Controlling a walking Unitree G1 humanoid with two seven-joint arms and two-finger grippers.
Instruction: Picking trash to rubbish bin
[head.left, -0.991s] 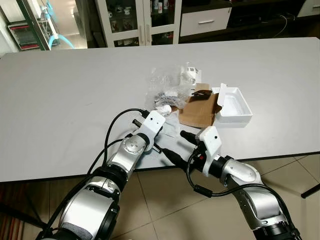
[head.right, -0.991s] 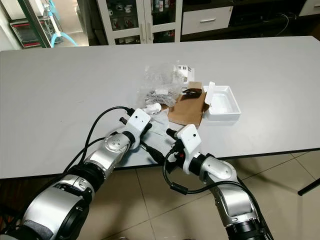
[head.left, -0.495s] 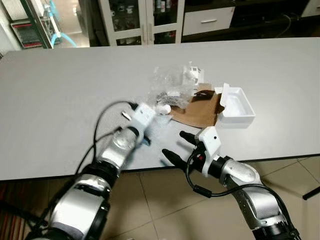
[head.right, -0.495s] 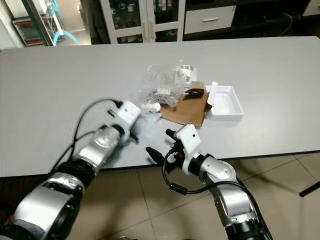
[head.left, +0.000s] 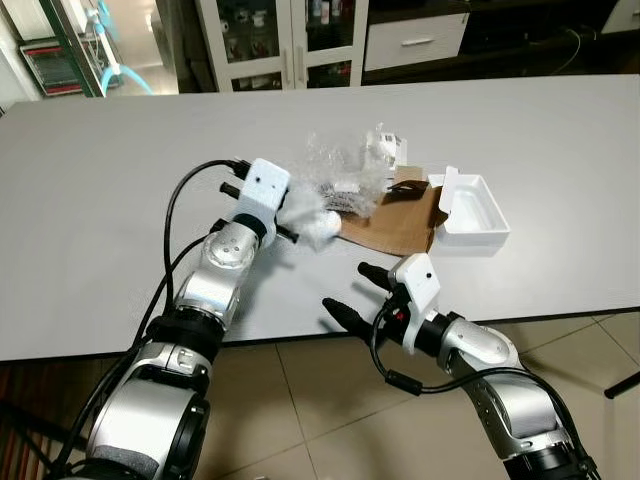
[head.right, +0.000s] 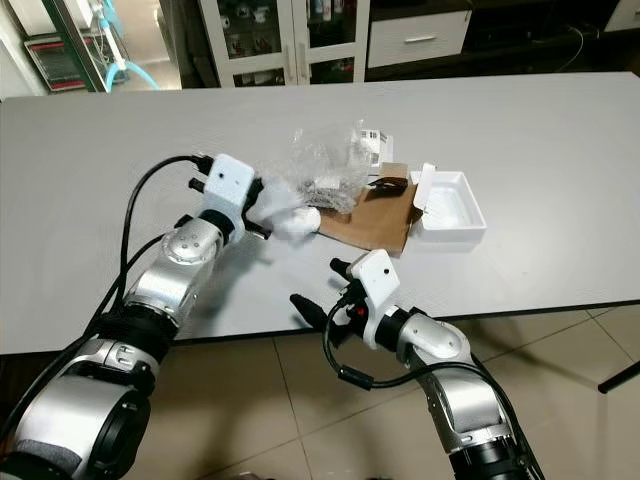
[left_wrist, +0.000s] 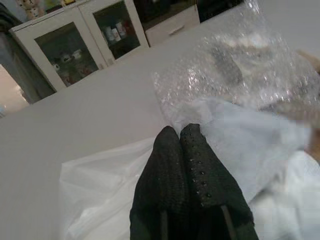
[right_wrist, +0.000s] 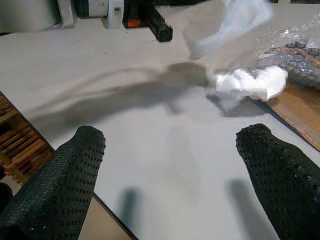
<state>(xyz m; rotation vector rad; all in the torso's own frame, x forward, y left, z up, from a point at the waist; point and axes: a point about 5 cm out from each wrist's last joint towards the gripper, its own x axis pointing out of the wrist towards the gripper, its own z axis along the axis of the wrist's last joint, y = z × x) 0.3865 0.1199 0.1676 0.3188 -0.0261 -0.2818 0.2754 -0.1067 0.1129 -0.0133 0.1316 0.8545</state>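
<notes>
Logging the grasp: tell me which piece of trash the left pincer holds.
The thin white plastic sheet, pinched in the shut left pincer; the bubble wrap, brown cardboard and white box lie untouched.

Even, bright indoor light falls on the pale table (head.left: 120, 160), with soft glare across its top. The head views are mostly sharp. Beneath the left end effector (left_wrist: 187, 145) the plastic sheet (left_wrist: 105, 180) is blurred. Beyond the right end effector (right_wrist: 170, 170) a soft shadow (right_wrist: 125, 95) smears over the table; its near fingertips (right_wrist: 75, 165) look sharp.
</notes>
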